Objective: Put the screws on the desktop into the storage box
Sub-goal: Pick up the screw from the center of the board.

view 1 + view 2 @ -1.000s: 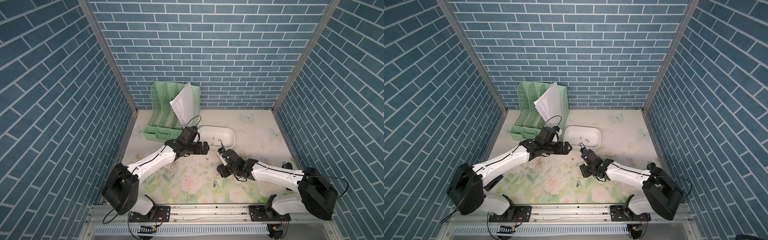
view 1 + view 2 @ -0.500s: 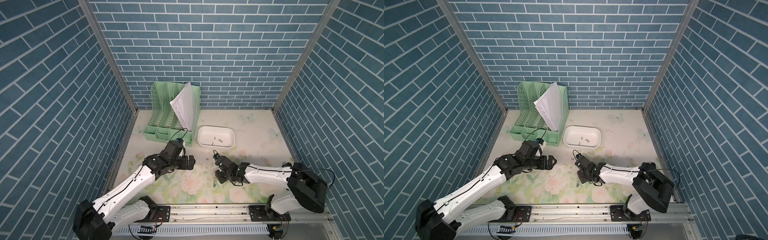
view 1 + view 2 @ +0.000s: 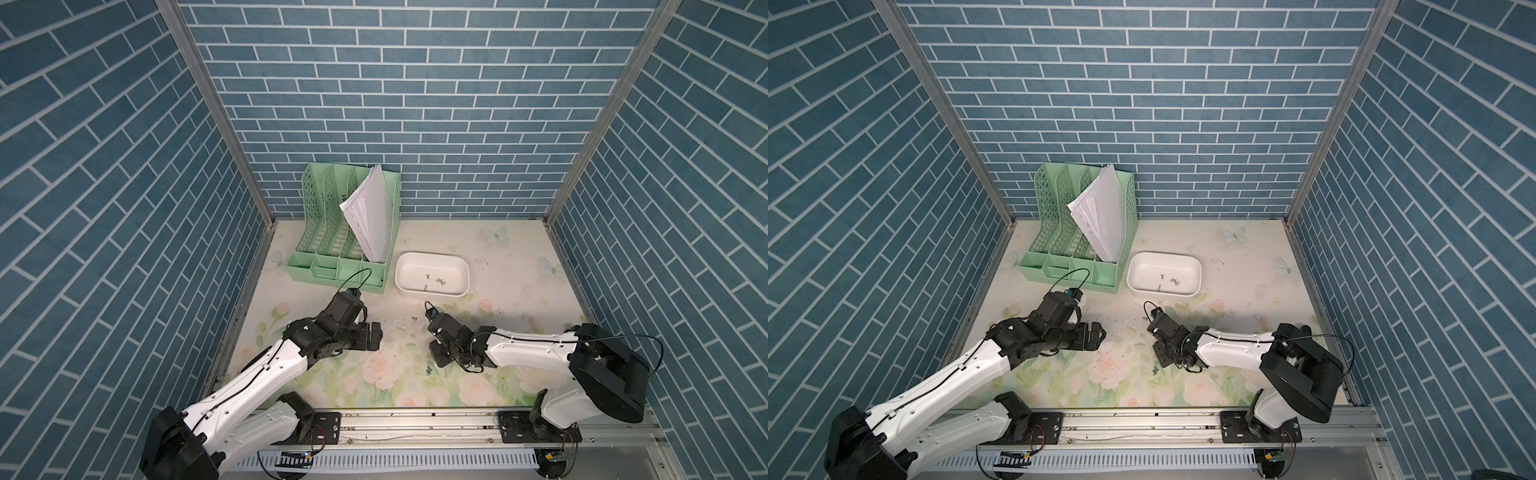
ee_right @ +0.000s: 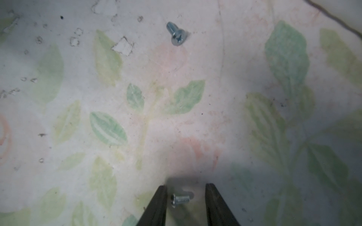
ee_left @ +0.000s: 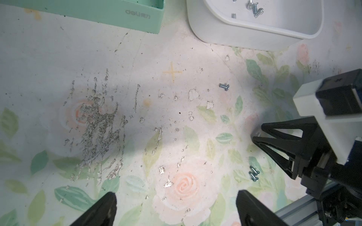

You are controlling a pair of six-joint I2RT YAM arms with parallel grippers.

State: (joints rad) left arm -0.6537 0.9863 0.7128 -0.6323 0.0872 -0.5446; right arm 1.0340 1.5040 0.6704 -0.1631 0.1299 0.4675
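My right fingers (image 4: 156, 205) stand part open, straddling one screw (image 4: 180, 199) on the table (image 4: 176, 117), its length lying across the gap, not yet pinched. My left fingers (image 5: 101, 211) gape wide, empty, farther off. The box (image 3: 428, 290) sits beyond.

The only readable text is on the mint-green file rack (image 5: 88, 11). In the left wrist view, its low front wall carries raised lettering (image 5: 138, 15) in the same green. It reads "deli" and appears upside down from this angle. Two small characters follow the word, possibly Chinese, but they are too fine to read.

The white papers (image 3: 370, 220) standing in the rack show faint printed lines in both top views, all too small to read.

A pale yellow cross (image 5: 172, 72), shaped like a plus sign, is printed on the counter (image 5: 49, 58) among the roses.
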